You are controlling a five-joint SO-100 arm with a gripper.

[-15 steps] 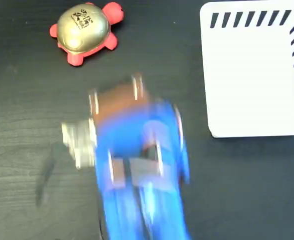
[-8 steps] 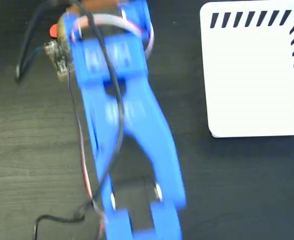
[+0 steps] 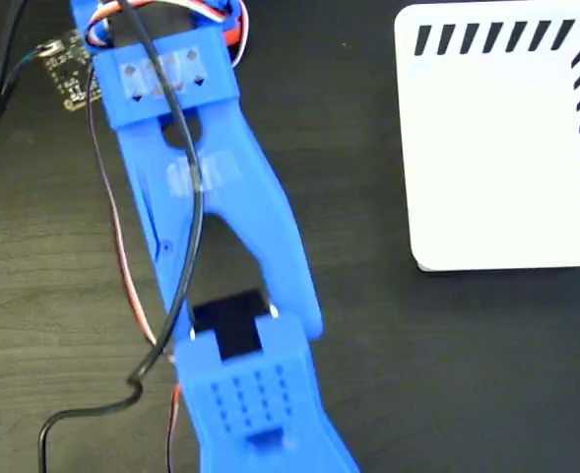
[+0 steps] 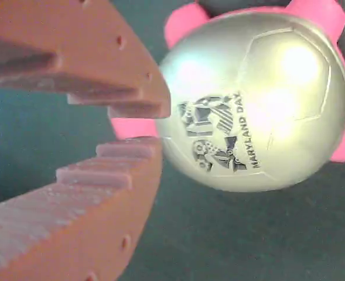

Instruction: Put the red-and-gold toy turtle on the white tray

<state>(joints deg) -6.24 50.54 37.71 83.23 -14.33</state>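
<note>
Here the blue arm [image 3: 211,227] runs from the bottom centre of the fixed view up to the upper left corner, lying across the dark wood-grain counter [image 3: 447,374]. Black and red-and-white cables [image 3: 157,325] trail along its left side, and a small circuit board [image 3: 68,69] sticks out at the upper left beside the wrist. The arm's upper end covers the spot beneath it, so the turtle does not show in this view.

The white tray [image 3: 486,158] sits in the upper right of the fixed view, flat on the counter, with short black diagonal stripes along its top and right edges. Its surface is bare, and it lies well apart from the arm's upper end.

In the wrist view the claw [image 4: 140,126] fills the left half of the frame, its two orange toothed fingers [image 4: 96,52] slightly parted, with only a narrow gap between the tips. Nothing is held between them. The red-and-gold toy turtle [image 4: 254,105] fills the right half, resting on the dark counter. Its shiny domed shell carries a black printed mark that reads "MARYLAND DAY", and pink-red feet or head parts poke out at the top, at the right edge and at the lower left of the shell. The tips of the claw are just beside the left side of the shell; whether they touch it cannot be told.
</note>
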